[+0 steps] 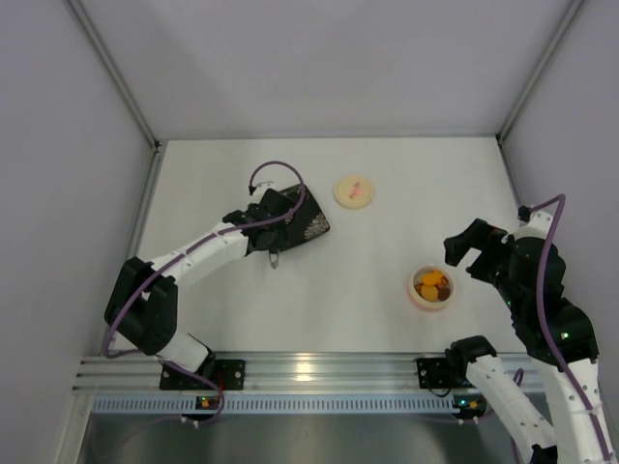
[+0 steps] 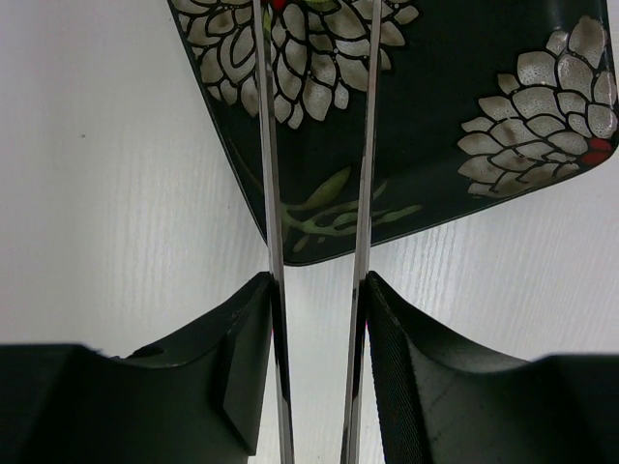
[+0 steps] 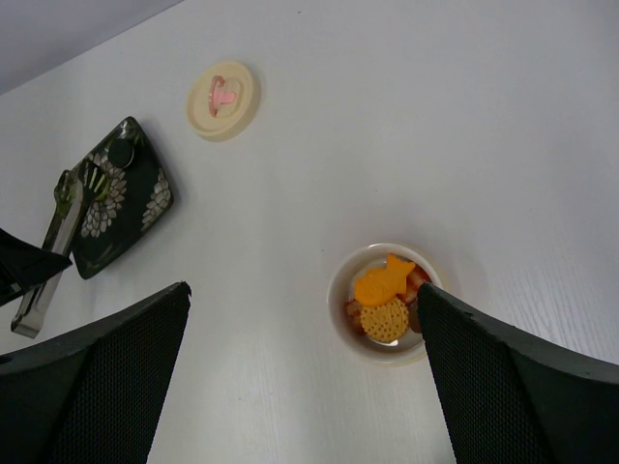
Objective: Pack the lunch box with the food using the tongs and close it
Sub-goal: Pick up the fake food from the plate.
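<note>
The left gripper (image 2: 319,290) pinches the thin mirror-bright tongs (image 2: 270,193) over a glossy dark square plate (image 2: 435,58) (white flower pattern). The cream round lid (image 1: 354,190) lies apart. Rightward, the uncovered lunch box (image 3: 336,290) holds food (image 3: 382,288): an orange fish shape and a waffled round biscuit. The right gripper (image 3: 302,293) hovers nearby, fingers spread.

Top overhead; L wrist near plate (image 2: 435,97); R shares it, prob. oblique.

R. gripper (image 3: 302,293): fingers (image 3: 106,387) spread wide at lower corners. Between them, nearer the R. one, lunch box (image 3: 336,290) stands on worktop (image 3: 435,126), uncovered. The food (image 3: 382,300) inside incl. orange fish-shape pc and round lattice cracker. Its lid (image 3: 223,100) lies upper L, well apart. The tongs (image 3: 48,256) reach tips-first over dark floral plate (image 3: 135,208).
</note>
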Tool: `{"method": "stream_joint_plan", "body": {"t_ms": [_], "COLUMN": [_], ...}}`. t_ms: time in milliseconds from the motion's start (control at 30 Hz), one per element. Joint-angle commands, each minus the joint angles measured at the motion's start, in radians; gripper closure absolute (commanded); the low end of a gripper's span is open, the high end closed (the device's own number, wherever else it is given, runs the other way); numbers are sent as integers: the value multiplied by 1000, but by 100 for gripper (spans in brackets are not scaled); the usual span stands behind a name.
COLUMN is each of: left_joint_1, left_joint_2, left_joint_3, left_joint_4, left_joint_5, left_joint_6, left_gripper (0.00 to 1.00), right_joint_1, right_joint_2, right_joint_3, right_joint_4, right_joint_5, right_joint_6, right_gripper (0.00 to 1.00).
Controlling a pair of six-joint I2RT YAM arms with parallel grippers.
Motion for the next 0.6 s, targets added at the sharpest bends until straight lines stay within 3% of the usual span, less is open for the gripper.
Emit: {"method": "stream_joint_plan", "body": {"t_ms": [0,567], "left_joint_1": [5,5], "left_joint_2": [-1,1], "left_joint_3": [45,96], "left_joint_4": [42,-26], "left_joint_5": [14,25], "left_joint_6": [20,37], "left_gripper": [54,59], "right_joint_1": [-15,-15], "right_joint_2": [-6,-2], "right_joint_3": [13,30], "right_joint_4": [-11,-13], "right_joint_5": [16,16], "right_joint_6": [-9,-9], "right_gripper": [1,1]}}
